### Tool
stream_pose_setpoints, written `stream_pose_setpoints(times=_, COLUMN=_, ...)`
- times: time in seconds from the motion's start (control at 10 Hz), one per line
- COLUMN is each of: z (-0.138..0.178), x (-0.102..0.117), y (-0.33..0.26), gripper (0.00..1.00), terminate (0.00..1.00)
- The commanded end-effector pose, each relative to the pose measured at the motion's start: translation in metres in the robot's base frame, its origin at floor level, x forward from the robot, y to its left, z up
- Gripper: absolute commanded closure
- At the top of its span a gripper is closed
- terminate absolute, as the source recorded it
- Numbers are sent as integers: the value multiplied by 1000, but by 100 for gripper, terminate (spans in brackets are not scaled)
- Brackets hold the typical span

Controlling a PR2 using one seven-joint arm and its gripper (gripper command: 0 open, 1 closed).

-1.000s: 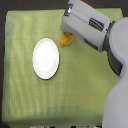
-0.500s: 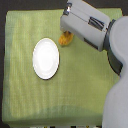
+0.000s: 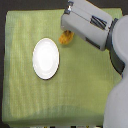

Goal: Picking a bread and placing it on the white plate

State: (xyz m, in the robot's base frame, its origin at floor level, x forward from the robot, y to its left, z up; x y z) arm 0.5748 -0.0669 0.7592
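Yellow-green woven cloth [image 3: 30, 100] covers the whole work surface, a fine ribbed weave with a few soft creases running across it. The cloth reaches nearly to every edge of the exterior view. Beyond its far edge there is only a dark strip, too dim to make out anything of the room. Along the bottom edge a thin band of small light and dark shapes shows, too blurred to identify. No brand, label or writing can be read anywhere, neither on the cloth nor on the robot.

The white plate [image 3: 46, 58] lies flat on the cloth, towards the exterior view's left of centre, bare and smooth, with a faint shadow along one side.

The bread [image 3: 65, 37] lies on the cloth up and to the exterior view's right of the plate, near it but apart from its rim. Only a small golden-orange, bumpy part of it shows; the rest is hidden under the robot's arm.

The grey arm [image 3: 117, 65] comes in from the exterior view's right side and bends towards the top. Its boxy pale-grey gripper [image 3: 71, 33] sits directly over the bread. The fingertips are hidden behind the gripper housing, so I cannot tell whether they are spread, pressed together, or pinching the bread.
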Motion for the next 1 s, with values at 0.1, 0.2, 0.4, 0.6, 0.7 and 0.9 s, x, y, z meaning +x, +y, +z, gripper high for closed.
stream_pose_setpoints(times=0.1, z=74, x=-28, y=26, gripper=100, terminate=0)
stream_pose_setpoints(times=0.2, z=77, x=-39, y=38, gripper=100, terminate=0)
stream_pose_setpoints(times=0.4, z=85, x=-67, y=77, gripper=100, terminate=0)
stream_pose_setpoints(times=0.6, z=90, x=-97, y=127, gripper=100, terminate=0)
stream_pose_setpoints(times=0.7, z=89, x=-110, y=147, gripper=100, terminate=0)
stream_pose_setpoints(times=0.9, z=81, x=-126, y=177, gripper=100, terminate=0)
